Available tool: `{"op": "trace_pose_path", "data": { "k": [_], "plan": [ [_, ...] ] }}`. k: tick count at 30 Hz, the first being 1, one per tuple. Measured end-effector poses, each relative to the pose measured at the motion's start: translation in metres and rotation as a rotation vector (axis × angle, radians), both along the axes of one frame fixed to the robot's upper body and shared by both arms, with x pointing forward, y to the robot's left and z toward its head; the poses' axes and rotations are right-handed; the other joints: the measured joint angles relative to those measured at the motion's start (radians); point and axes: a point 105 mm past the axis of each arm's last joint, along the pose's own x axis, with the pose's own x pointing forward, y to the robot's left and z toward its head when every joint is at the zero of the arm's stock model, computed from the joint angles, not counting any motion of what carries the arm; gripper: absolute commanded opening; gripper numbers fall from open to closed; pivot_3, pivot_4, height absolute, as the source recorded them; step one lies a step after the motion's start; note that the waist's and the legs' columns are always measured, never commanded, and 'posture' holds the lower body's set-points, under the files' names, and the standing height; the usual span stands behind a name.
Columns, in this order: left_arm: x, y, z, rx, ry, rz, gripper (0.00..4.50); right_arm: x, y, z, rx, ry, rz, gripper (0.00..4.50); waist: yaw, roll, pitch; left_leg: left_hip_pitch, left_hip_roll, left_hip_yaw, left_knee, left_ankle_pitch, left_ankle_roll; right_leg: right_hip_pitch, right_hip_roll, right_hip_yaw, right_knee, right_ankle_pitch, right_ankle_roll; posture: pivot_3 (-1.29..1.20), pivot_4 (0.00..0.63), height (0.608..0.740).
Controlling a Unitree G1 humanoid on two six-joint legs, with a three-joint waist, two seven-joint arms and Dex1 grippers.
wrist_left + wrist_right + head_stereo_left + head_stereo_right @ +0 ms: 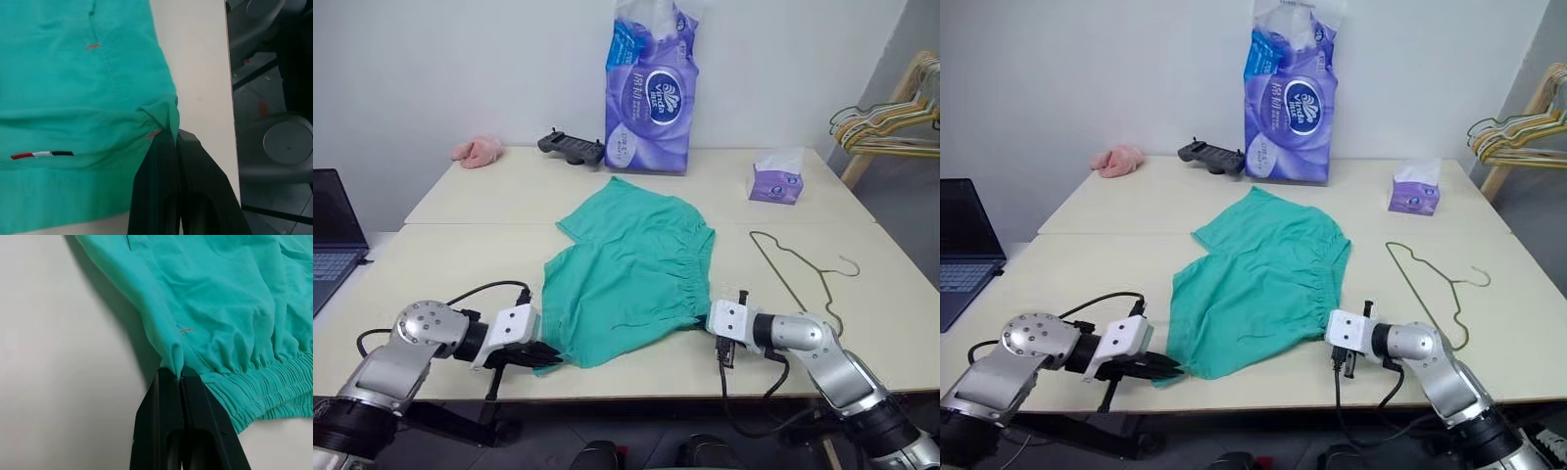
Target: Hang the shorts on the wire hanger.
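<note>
Two pincers, left pincer (175,139) and right pincer (181,374), clamp the two near corners of the shorts (631,274) lying on the counter (460,250).

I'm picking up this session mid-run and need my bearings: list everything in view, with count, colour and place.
shorts: one, teal-green, flat in the middle of the table, pinched at two near corners
wire hanger: one, olive-gold, flat on the table to the right of the shorts
table: one, cream
tissue pack: one, purple, upright at the far edge
tissue box: one, purple, far right
controller: one, black, left of the tissue pack
fluffy cloth: one, pink, far left
laptop: one, dark, left of the table
hanger bunch: several, on a wooden frame, far right
left end effector: black, shut on the shorts
right end effector: black, shut on the shorts by the waistband
</note>
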Motion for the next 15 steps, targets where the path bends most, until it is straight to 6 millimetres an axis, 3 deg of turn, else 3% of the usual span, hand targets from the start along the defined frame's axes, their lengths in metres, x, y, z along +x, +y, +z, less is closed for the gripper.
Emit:
{"op": "trace_pose_path", "data": {
  "k": [4,15],
  "plan": [
    [-0.001,0.017,0.001,0.056,-0.002,-0.017,0.04,-0.012,-0.007,0.0,-0.04,0.015,0.051,0.0,0.0,0.0,0.001,0.0,0.0,0.0,0.0,0.0,0.0,0.0,0.0,0.0,0.0,0.0,0.0,0.03,0.039,0.74],
    [-0.01,0.017,-0.006,0.057,0.035,-0.043,0.04,-0.033,0.002,0.006,-0.014,0.086,0.092,0.0,0.0,0.0,0.002,0.0,0.0,0.0,0.0,0.0,0.0,0.0,0.0,0.0,0.0,-0.001,0.001,0.02,0.045,0.74]
  ]
}}
